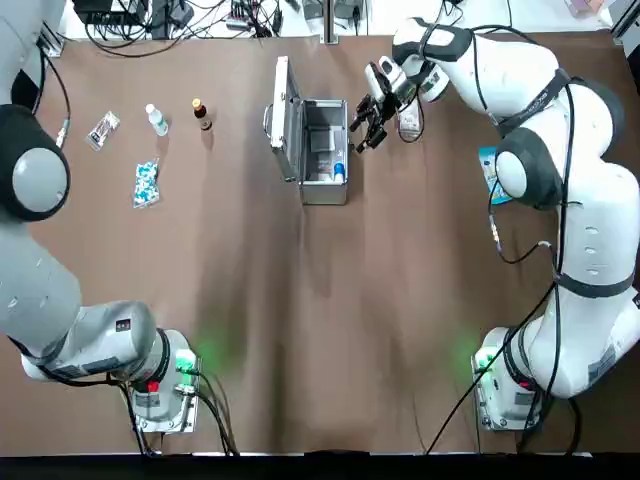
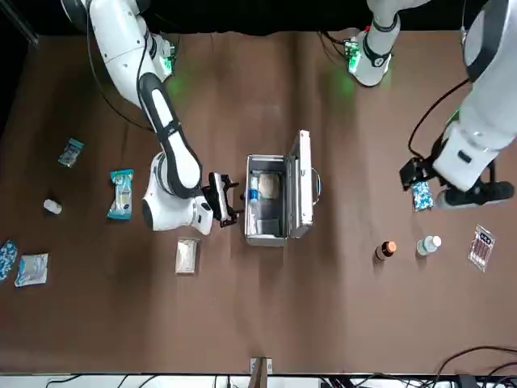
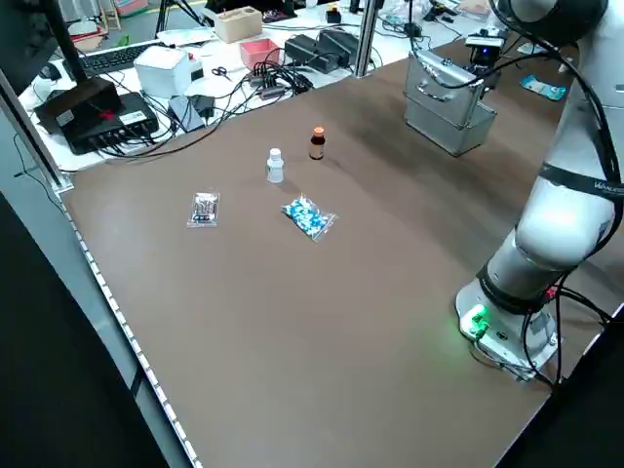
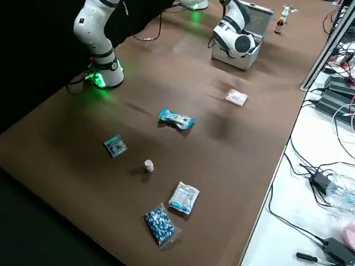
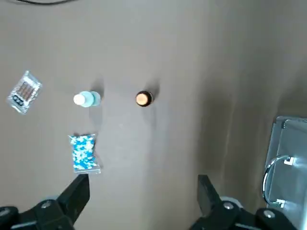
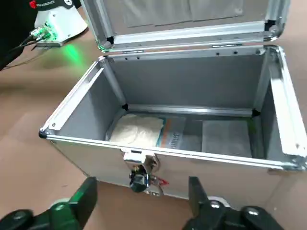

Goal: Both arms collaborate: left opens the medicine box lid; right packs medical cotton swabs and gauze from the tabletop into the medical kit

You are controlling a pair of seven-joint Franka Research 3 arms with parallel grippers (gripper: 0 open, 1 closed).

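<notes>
The medical kit (image 1: 325, 192) stands open on the tabletop (image 1: 330, 320), with its lid (image 1: 285, 120) upright on the robot's left side. Inside, against the latch-side wall, lie the medical cotton swabs (image 1: 338, 172), a blue packet. The right wrist view shows a pale packet with blue print (image 6: 144, 132) on the kit's floor. My right gripper (image 1: 365, 128) hangs open and empty just outside the latch side. The gauze (image 1: 408, 122), a small white packet, lies on the table close behind that gripper. My left gripper (image 2: 416, 174) is open and raised high, far to the left of the kit.
Left of the kit stand a brown bottle (image 1: 202, 113) and a white bottle (image 1: 156, 120), with a speckled blue packet (image 1: 146, 183) and a clear packet (image 1: 103, 130) nearby. Another blue packet (image 2: 121, 194) and several small packets lie on the right side.
</notes>
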